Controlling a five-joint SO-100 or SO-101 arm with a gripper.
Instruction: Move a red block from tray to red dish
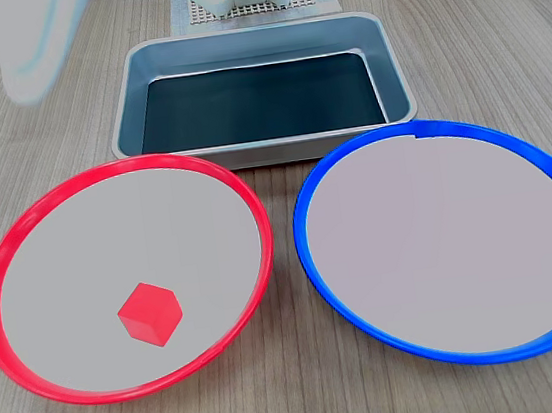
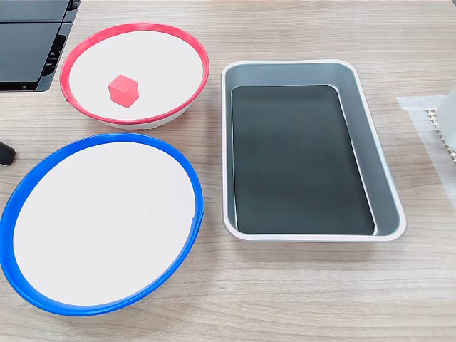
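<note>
A small bright-red block (image 1: pixel 150 315) sits inside the red dish (image 1: pixel 18 234), toward its near edge in one fixed view, resting on the pale centre. The metal tray (image 1: pixel 397 81) holds nothing. A pale blur at the tabletop's far left corner may be the arm; I cannot tell how its jaws stand.

a pale wood-grain table (image 1: pixel 496 28) under even, soft light, with a dark panel (image 2: pixel 28 43) at one corner.
</note>
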